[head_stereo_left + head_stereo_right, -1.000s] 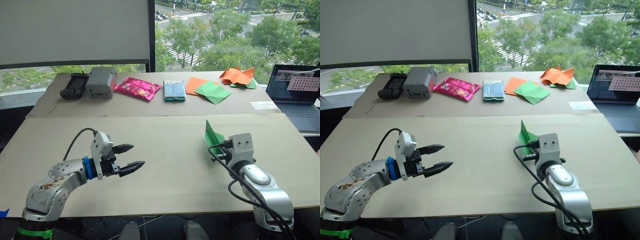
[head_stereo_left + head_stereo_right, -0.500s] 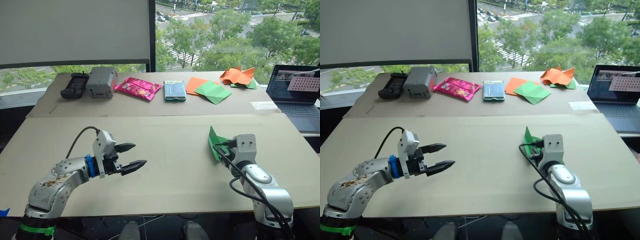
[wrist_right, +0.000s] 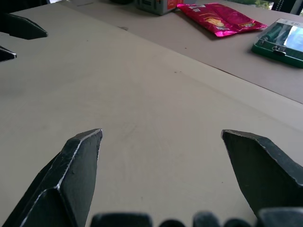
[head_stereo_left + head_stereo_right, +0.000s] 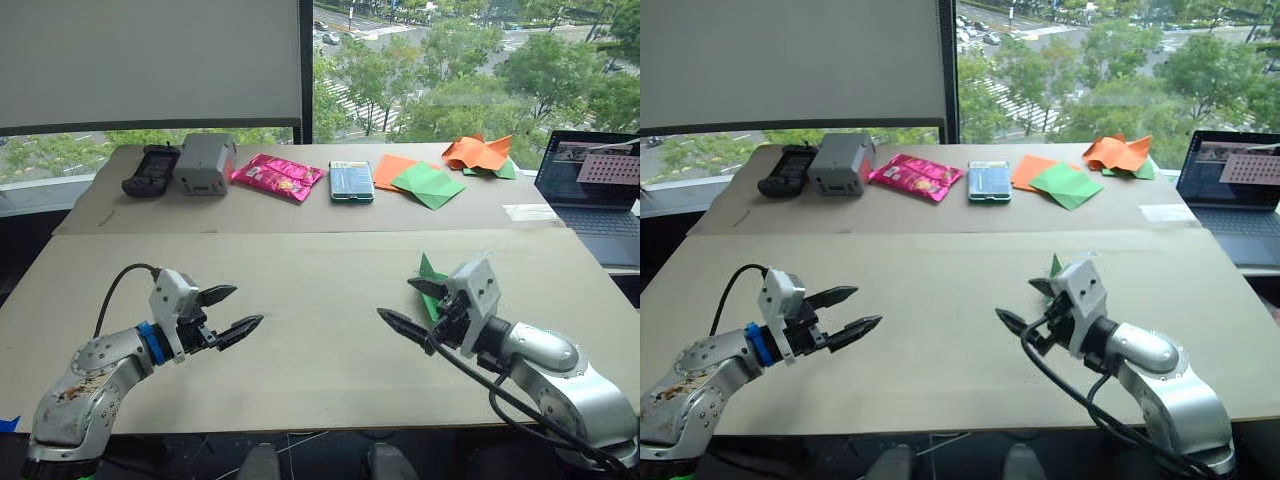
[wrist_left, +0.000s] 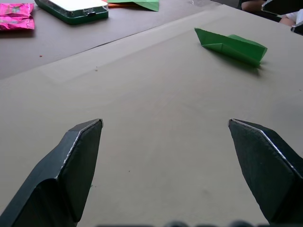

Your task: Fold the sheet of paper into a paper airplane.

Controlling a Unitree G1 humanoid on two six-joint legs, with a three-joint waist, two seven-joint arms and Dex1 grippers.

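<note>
The cardboard-covered table (image 4: 300, 380) carries everything here, and nearly all the clutter sits along its far edge. Biggest over there is the laptop (image 4: 590, 190), lid up at the far right corner; there's a chart of some sort on the screen, but nothing on it can be read.

Nearer the table's front edge, both arms are up and empty. The right gripper (image 4: 412, 302) has its black fingers spread wide, gripping nothing, aimed across the board toward the left gripper (image 4: 228, 311), which is likewise parted and empty.

And the paper airplane (image 5: 231, 45) lies flat on the table just behind the right gripper, a narrow pointed green wedge with its flaps layered, free of both grippers. To my eye the folding looks done.

Risks from here: that right wrist sits just beside the airplane, so a careless swing back could sweep or crush it. Light paper slides easily too.

Writing? The pink snack packet (image 4: 277, 176) and green tin (image 4: 351, 179) on the table's far edge carry print, too small to make out.
</note>
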